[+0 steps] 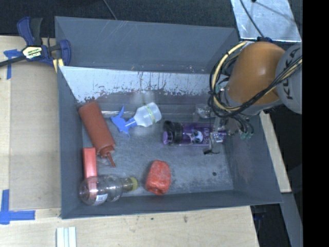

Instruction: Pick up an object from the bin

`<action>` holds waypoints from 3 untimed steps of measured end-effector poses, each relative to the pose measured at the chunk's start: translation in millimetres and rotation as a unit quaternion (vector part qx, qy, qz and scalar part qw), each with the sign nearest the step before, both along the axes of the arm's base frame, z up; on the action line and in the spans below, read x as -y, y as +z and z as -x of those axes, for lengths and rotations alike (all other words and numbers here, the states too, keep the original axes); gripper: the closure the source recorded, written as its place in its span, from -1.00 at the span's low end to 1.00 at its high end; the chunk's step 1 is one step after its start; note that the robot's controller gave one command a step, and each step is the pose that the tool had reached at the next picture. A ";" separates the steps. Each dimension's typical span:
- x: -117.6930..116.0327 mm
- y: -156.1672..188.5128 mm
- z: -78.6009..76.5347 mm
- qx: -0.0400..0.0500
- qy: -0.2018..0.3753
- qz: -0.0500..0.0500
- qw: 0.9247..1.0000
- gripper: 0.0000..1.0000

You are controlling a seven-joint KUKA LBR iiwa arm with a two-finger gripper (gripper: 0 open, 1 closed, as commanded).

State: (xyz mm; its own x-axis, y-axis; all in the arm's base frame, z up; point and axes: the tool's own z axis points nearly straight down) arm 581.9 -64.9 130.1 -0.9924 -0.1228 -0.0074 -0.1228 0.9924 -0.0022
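Grey bin [154, 45], brown bottle [96, 127], purple bottle [182, 134], red lump [158, 177]

The bin [154, 50] is dull grey metal with a scratched far wall and speckled floor, the brown bottle [96, 126] at left looks matt plastic, the near-left bottle [103, 188] clear glossy plastic, and the arm's orange cover [257, 73] smooth and shiny.

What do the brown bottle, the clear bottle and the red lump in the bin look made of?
Brown bottle: opaque plastic by the look, matt, no glints along its barrel. Clear bottle: probably transparent plastic, glossy, its contents show through; glass can't be ruled out. Red lump: soft-looking, matt, uneven outline; perhaps foam or cloth, unsure.
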 end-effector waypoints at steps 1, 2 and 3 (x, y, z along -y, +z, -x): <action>1.1 -31.2 -8.0 -0.003 -0.033 -0.001 0.999 -1.00; -9.2 -43.4 -16.9 -0.002 0.003 -0.001 1.000 1.00; -9.2 -43.4 -16.9 -0.002 0.003 0.000 1.000 1.00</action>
State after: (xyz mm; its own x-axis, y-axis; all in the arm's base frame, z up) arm 598.7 -55.7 86.8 -0.9917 -0.1282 -0.0038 -0.1282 0.9918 -0.0008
